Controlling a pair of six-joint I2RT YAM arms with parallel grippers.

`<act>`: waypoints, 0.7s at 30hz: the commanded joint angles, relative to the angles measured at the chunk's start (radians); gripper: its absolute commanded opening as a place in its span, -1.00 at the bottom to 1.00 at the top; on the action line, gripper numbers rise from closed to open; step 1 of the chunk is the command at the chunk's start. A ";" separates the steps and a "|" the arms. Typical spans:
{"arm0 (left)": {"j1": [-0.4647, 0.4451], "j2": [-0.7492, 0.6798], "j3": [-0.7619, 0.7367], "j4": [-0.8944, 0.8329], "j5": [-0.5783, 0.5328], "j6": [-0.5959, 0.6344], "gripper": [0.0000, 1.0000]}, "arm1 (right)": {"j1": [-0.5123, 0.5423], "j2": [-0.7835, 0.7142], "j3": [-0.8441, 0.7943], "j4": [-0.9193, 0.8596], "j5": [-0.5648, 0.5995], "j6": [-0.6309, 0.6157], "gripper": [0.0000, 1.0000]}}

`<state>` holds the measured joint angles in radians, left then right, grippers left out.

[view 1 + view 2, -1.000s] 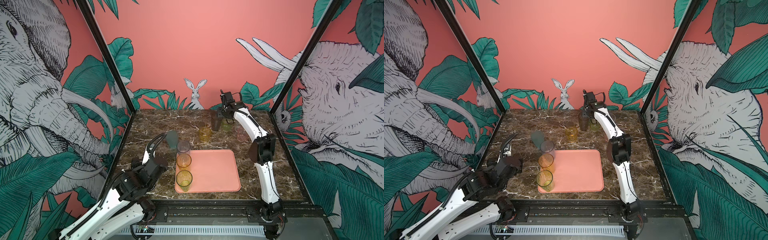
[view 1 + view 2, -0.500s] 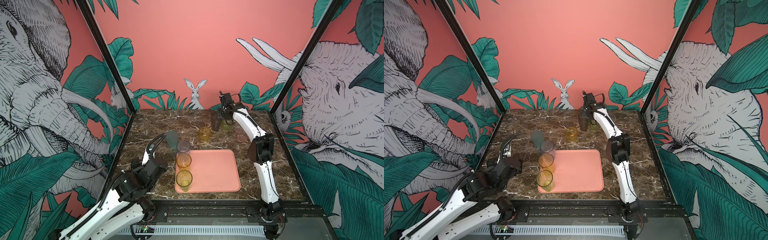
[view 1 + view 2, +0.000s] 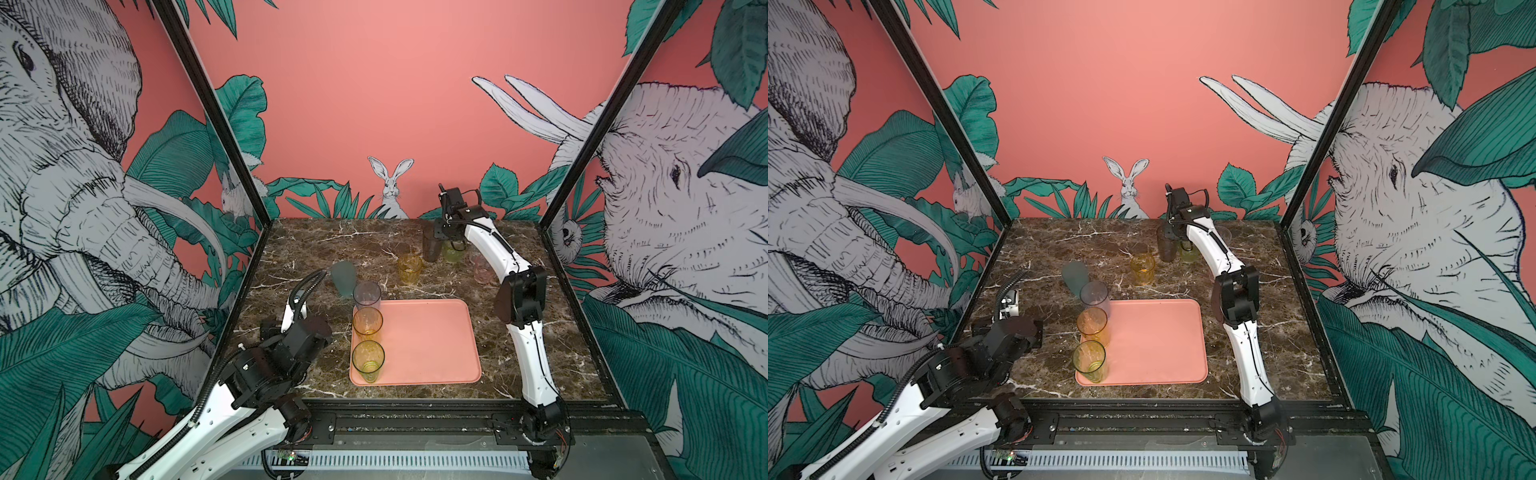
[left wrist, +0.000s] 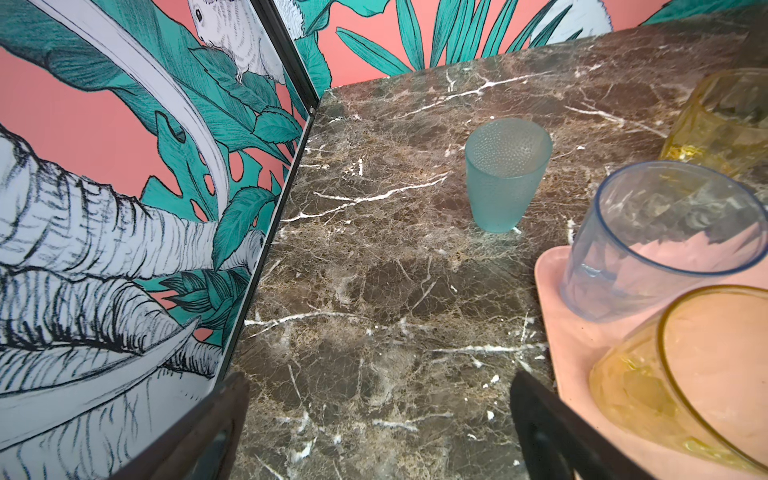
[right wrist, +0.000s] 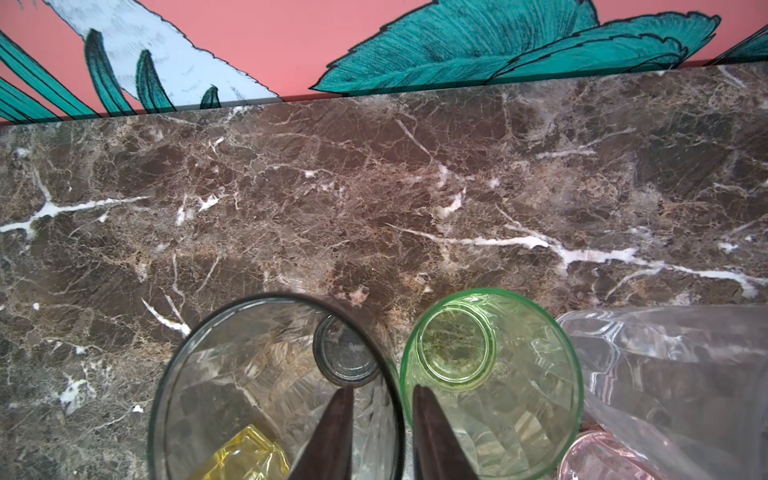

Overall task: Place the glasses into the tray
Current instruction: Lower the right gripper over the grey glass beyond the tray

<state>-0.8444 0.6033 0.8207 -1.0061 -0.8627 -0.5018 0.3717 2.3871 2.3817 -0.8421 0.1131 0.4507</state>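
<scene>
The pink tray point(image 3: 432, 345) holds three glasses along its left edge: a greyish clear one point(image 3: 367, 293), an amber one point(image 3: 367, 322) and a yellow-green one point(image 3: 368, 359). On the marble stand a frosted teal glass point(image 4: 505, 174), a short amber glass point(image 3: 409, 268), a smoky grey glass point(image 5: 249, 395), a green glass point(image 5: 498, 374), a clear glass point(image 5: 665, 374) and a pink glass point(image 3: 482, 270). My right gripper point(image 5: 380, 388) is narrowly open. One finger dips inside the smoky glass, the other stands over the green one, with the smoky wall between them. My left gripper point(image 4: 379, 378) hangs wide open over bare marble left of the tray.
The back wall point(image 5: 291, 50) runs close behind the smoky and green glasses. The left side wall point(image 4: 124, 249) stands right beside my left gripper. The right arm's elbow point(image 3: 519, 299) hangs above the marble to the right of the tray.
The right arm's elbow has shifted slightly left. The left arm has shifted slightly left and toward the front; all the glasses stay where they were.
</scene>
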 commanded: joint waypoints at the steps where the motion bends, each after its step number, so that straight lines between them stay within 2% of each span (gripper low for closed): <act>1: 0.005 -0.019 -0.016 0.016 -0.001 -0.020 0.97 | -0.005 0.012 0.017 0.011 0.015 0.007 -0.57; 14: 0.004 -0.017 -0.011 0.012 -0.004 -0.018 0.96 | -0.007 0.000 0.036 0.009 0.016 -0.003 -0.99; 21: 0.005 -0.017 -0.011 0.012 -0.004 -0.017 0.96 | -0.007 -0.029 0.077 -0.020 0.031 -0.022 -1.00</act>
<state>-0.8444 0.5892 0.8162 -1.0000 -0.8539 -0.5041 0.3702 2.3871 2.4165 -0.8562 0.1204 0.4404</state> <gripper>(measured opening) 0.981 0.070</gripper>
